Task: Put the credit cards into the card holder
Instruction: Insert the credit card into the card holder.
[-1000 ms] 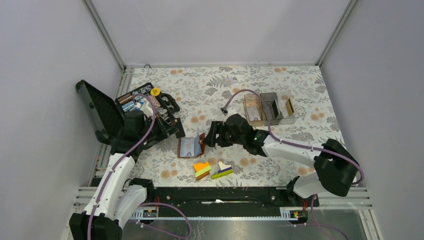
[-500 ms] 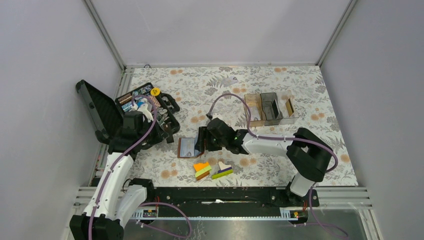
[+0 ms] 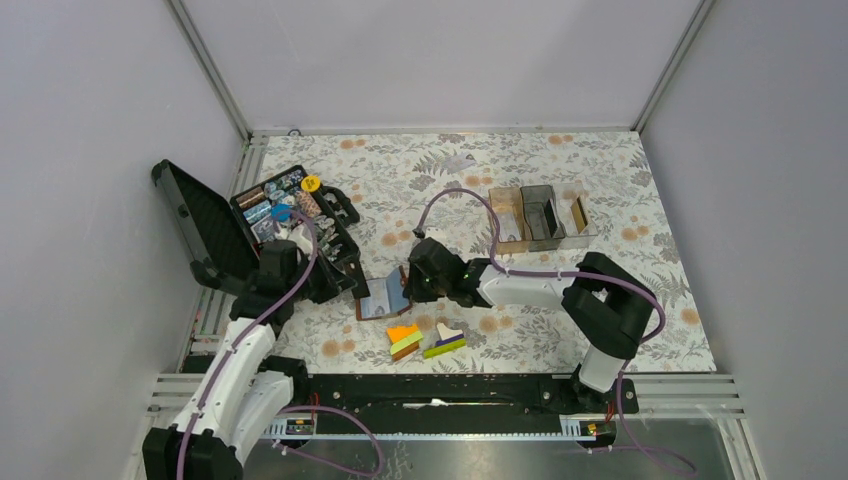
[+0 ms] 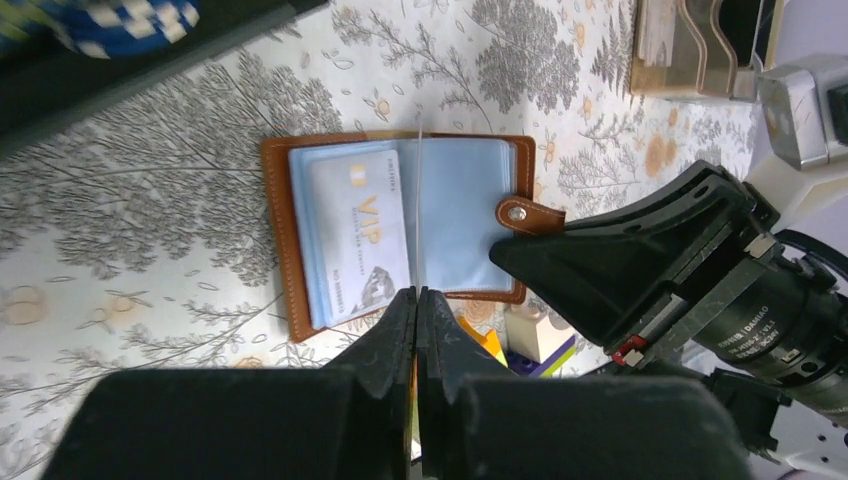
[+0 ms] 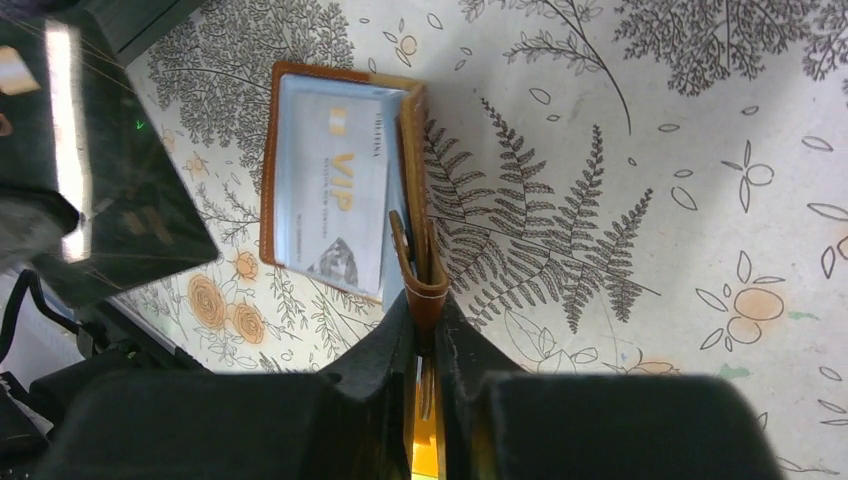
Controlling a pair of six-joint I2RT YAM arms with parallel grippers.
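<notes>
The brown leather card holder lies open on the floral table, also seen in the left wrist view and the right wrist view. A pale grey VIP credit card sits in its blue inner sleeve. My right gripper is shut on the holder's snap tab at its right edge, and the leather flap there stands on edge between the fingers. Just left of the holder my left gripper is shut on a thin dark card.
An open black tool case full of small parts stands behind the left arm. Orange and green blocks and a purple, green and white block lie just in front of the holder. Clear and brown compartment boxes stand at the back right.
My right gripper has moved left onto the holder's right edge and closed on its tab. The left arm has swung down towards the holder's left side, still shut.
</notes>
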